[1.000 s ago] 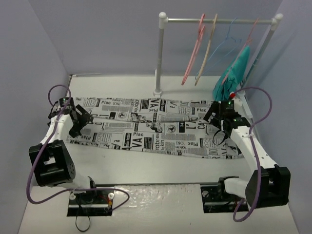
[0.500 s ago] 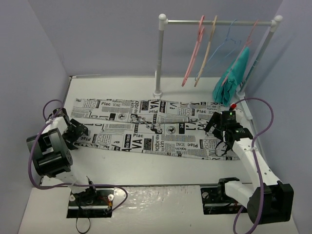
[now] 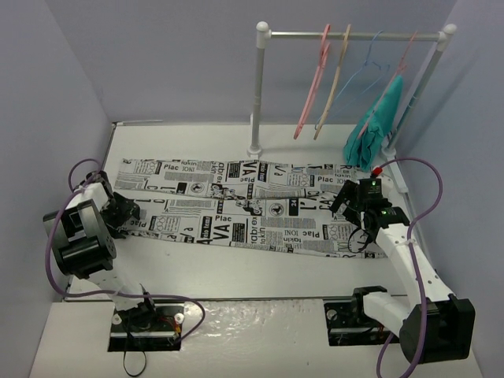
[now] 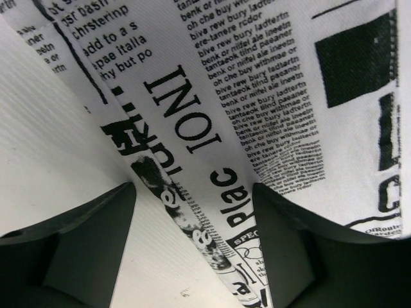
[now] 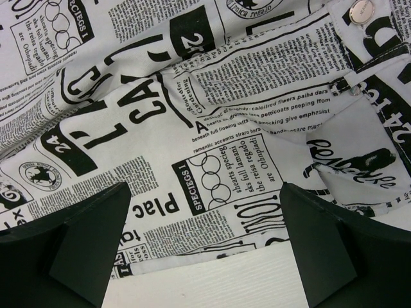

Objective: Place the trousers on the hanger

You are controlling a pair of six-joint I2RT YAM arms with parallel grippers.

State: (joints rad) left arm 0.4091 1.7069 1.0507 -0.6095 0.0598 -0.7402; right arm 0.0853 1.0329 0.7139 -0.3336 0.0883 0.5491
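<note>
The left pincer [image 4: 192, 192] is held with its fingers apart, astride an edge of the trousers [image 3: 244, 209] at their leg end. The right pincer [image 5: 205, 192] is likewise spread wide, just above the waist end near the button. Nothing is clamped yet. The trousers are laid flat along the surface [image 3: 236, 272], probably so that both ends can be gripped at once. Beyond, the hanger [image 3: 313, 83] is hung bare on the rail [image 3: 346, 35], beside a tan hanger [image 3: 335, 79]. Farther right, a teal garment [image 3: 376, 126] is hung.

Trousers [image 3: 236, 213] flat, hanger [image 3: 313, 83] on rail [image 3: 354, 35], L hand [image 3: 126, 211] left end, R hand [image 3: 350, 206] right end
</note>
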